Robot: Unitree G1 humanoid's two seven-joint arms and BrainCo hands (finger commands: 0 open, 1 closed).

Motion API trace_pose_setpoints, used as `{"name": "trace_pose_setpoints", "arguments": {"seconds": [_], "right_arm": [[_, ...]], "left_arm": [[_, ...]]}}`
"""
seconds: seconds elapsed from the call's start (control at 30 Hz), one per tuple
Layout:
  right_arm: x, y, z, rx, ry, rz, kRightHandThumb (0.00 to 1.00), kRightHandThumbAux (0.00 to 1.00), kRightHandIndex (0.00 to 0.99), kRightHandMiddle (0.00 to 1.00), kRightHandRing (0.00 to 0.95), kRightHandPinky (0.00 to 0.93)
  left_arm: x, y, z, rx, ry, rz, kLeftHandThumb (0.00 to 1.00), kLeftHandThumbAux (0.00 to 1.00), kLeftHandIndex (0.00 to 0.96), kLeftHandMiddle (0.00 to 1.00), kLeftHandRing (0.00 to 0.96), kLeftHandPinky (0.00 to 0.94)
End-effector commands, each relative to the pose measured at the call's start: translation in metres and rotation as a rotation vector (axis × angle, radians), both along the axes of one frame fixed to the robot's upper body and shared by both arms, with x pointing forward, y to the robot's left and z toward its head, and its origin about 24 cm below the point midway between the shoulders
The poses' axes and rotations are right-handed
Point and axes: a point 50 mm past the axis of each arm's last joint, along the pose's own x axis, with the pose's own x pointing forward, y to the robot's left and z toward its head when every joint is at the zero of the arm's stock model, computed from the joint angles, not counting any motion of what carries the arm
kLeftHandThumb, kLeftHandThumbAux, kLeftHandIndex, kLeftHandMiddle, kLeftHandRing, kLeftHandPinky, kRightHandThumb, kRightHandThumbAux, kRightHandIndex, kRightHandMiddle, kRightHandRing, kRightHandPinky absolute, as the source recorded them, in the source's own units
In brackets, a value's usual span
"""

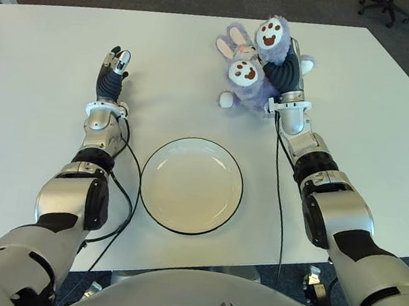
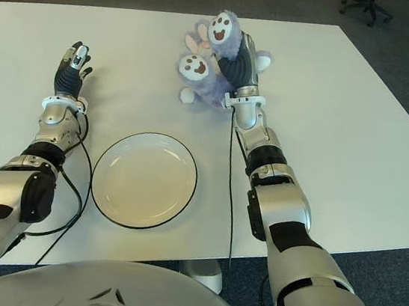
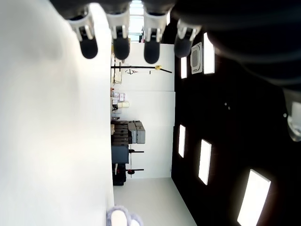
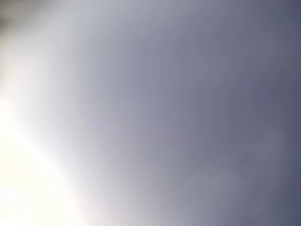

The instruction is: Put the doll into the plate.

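The doll (image 1: 243, 77) is a purple plush bunny with pink-lined ears and white paw soles, lying on the white table (image 1: 39, 93) beyond the plate. My right hand (image 1: 282, 70) is at the doll's right side, its dark fingers curled around a leg, and one paw sole (image 1: 271, 33) sticks up above the hand. Blurred purple-grey plush (image 4: 188, 117) fills the right wrist view. The white plate (image 1: 154, 201) with a dark rim sits empty at the near middle of the table. My left hand (image 1: 115, 64) shows to the left of the plate, fingers straight and holding nothing.
The table's far edge runs just behind the doll and its near edge lies just below the plate. Black cables (image 1: 126, 188) run along my forearms beside the plate. An office chair base (image 1: 384, 6) stands on the dark carpet at the far right.
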Motion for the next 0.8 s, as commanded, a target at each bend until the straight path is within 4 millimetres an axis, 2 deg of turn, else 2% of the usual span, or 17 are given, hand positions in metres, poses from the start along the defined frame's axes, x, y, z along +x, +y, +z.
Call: {"name": "trace_pose_setpoints", "arguments": {"seconds": [0.03, 0.33, 0.8], "right_arm": [[-0.004, -0.001, 0.005, 0.026, -0.043, 0.025, 0.740, 0.707, 0.440, 0.863, 0.871, 0.871], [-0.012, 0.003, 0.015, 0.020, -0.174, 0.018, 0.744, 0.705, 0.441, 0.850, 0.865, 0.838], [-0.020, 0.009, 0.021, 0.027, -0.261, 0.034, 0.740, 0.705, 0.441, 0.850, 0.863, 0.854]], "left_arm": [[-0.037, -0.014, -0.060, -0.073, 0.250, -0.010, 0.000, 0.366, 0.000, 0.094, 0.026, 0.000], [-0.037, -0.013, -0.061, -0.079, 0.254, -0.009, 0.000, 0.373, 0.000, 0.097, 0.027, 0.000], [-0.037, -0.013, -0.061, -0.086, 0.254, -0.005, 0.000, 0.381, 0.000, 0.112, 0.038, 0.000]]}}
